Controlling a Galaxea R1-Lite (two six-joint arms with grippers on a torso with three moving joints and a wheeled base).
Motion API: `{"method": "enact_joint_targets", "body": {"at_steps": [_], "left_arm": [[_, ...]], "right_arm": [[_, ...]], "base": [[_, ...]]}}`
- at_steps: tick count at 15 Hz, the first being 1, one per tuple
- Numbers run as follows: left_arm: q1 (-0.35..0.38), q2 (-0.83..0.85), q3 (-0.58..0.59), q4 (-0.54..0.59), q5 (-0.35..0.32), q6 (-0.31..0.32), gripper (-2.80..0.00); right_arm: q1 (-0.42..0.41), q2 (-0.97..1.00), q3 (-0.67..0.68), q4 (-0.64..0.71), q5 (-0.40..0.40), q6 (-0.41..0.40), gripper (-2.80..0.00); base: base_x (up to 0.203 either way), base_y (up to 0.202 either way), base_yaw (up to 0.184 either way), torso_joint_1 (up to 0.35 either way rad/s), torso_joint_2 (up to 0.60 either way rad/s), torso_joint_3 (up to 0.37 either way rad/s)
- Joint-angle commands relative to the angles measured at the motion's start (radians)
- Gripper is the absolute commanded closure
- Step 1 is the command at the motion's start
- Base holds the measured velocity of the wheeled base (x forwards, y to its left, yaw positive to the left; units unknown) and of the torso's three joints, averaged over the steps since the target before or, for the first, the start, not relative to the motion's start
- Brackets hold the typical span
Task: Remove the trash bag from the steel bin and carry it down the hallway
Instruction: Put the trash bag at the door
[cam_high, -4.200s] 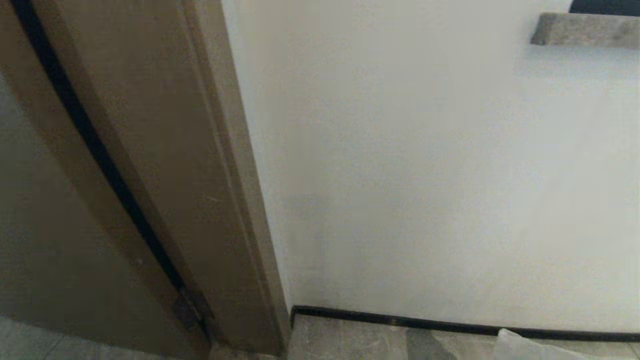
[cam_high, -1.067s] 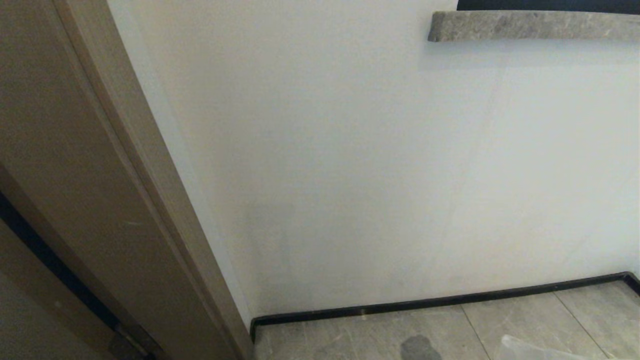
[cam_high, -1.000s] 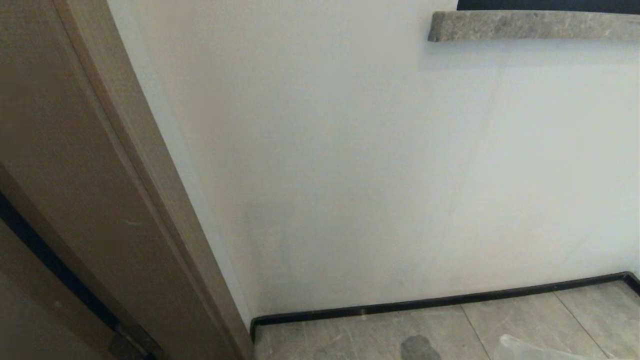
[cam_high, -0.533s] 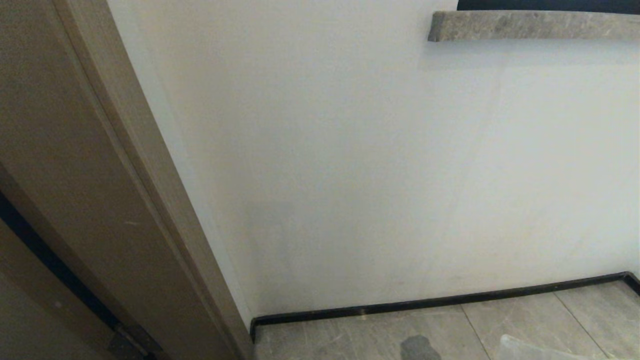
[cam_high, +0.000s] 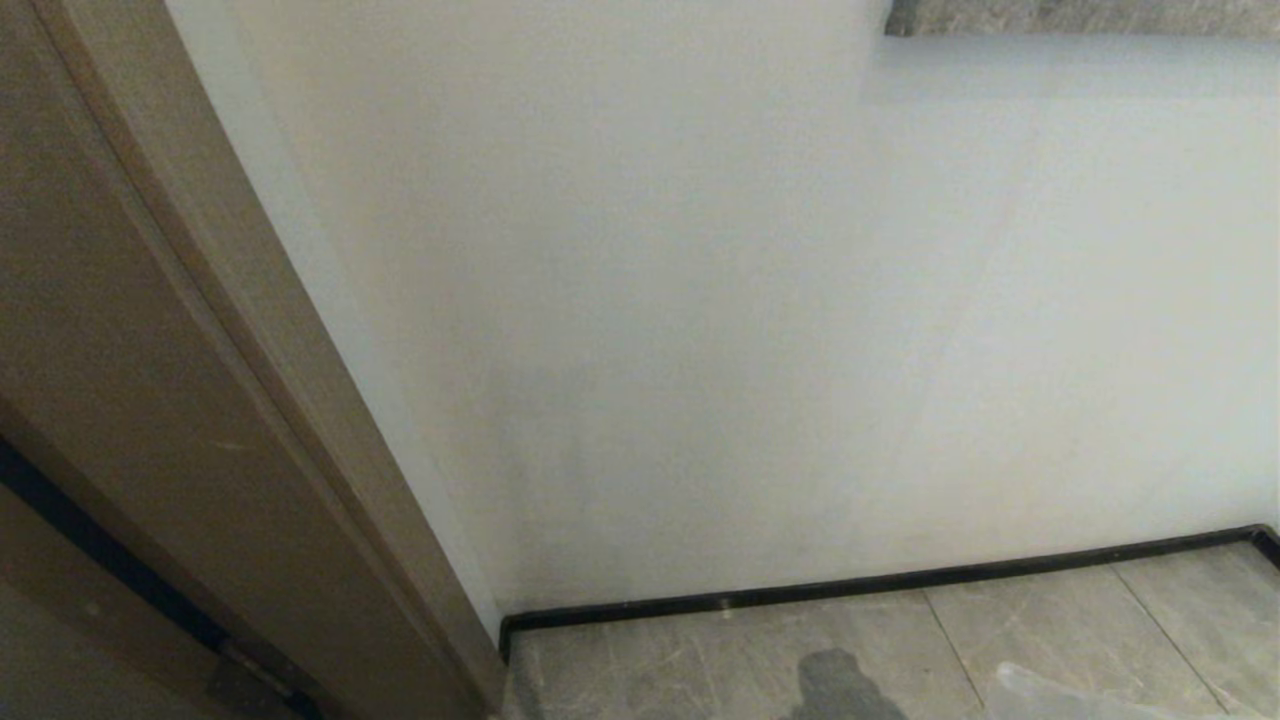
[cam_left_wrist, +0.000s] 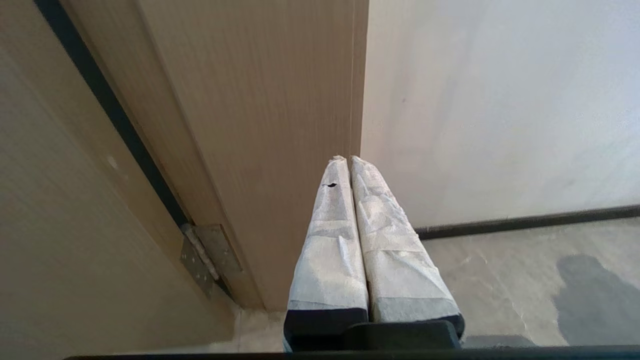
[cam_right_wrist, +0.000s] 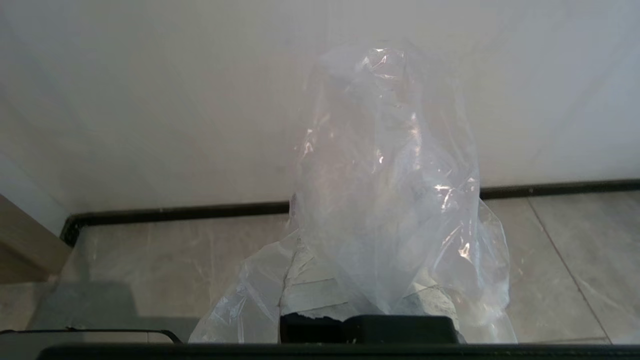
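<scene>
— How many bags were there, and where?

— One trash bag (cam_right_wrist: 385, 200), thin and clear. It hung crumpled over the right gripper (cam_right_wrist: 367, 280), whose padded fingers (cam_right_wrist: 310, 290) were pressed together on the plastic. In the head view only a sliver of it showed, low over the floor (cam_high: 700, 660) at the bottom right corner.

— And the other gripper?

— The left gripper (cam_left_wrist: 348, 161) was closed too, its two white-wrapped fingers touching along their length, with nothing between them.

— What stood around them?

— One white wall (cam_high: 700, 300) straight ahead, with one black baseboard (cam_high: 850, 585) along its foot where the grey floor tiles ended. One tan wooden door frame (cam_high: 200, 350) rose on the left, a metal hinge (cam_left_wrist: 205, 255) low on it. One grey stone ledge (cam_high: 1080, 15) jutted from the wall at the top right.

— Was the steel bin there?

— It was in none of the views.
</scene>
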Motion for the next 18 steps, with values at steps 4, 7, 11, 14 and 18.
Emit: {"method": "enact_joint_targets", "body": {"at_steps": [4, 7, 11, 14, 18], "left_arm": [[0.000, 0.000, 0.000, 0.000, 0.000, -0.002, 0.00], [0.000, 0.000, 0.000, 0.000, 0.000, 0.000, 0.00], [0.000, 0.000, 0.000, 0.000, 0.000, -0.001, 0.00], [0.000, 0.000, 0.000, 0.000, 0.000, 0.000, 0.00], [0.000, 0.000, 0.000, 0.000, 0.000, 0.000, 0.00]], "right_arm": [[0.000, 0.000, 0.000, 0.000, 0.000, 0.000, 0.00], [0.001, 0.000, 0.000, 0.000, 0.001, 0.000, 0.00], [0.001, 0.000, 0.001, -0.002, 0.007, -0.011, 0.00], [0.000, 0.000, 0.001, -0.002, 0.003, -0.002, 0.00], [0.001, 0.000, 0.001, -0.002, 0.006, -0.010, 0.00]], "base": [[0.000, 0.000, 0.000, 0.004, 0.00, -0.193], [0.000, 0.000, 0.000, 0.003, 0.00, -0.197], [0.000, 0.000, 0.000, 0.002, 0.00, -0.191], [0.000, 0.000, 0.000, 0.004, 0.00, -0.124], [0.000, 0.000, 0.000, 0.001, 0.00, -0.009]]}}
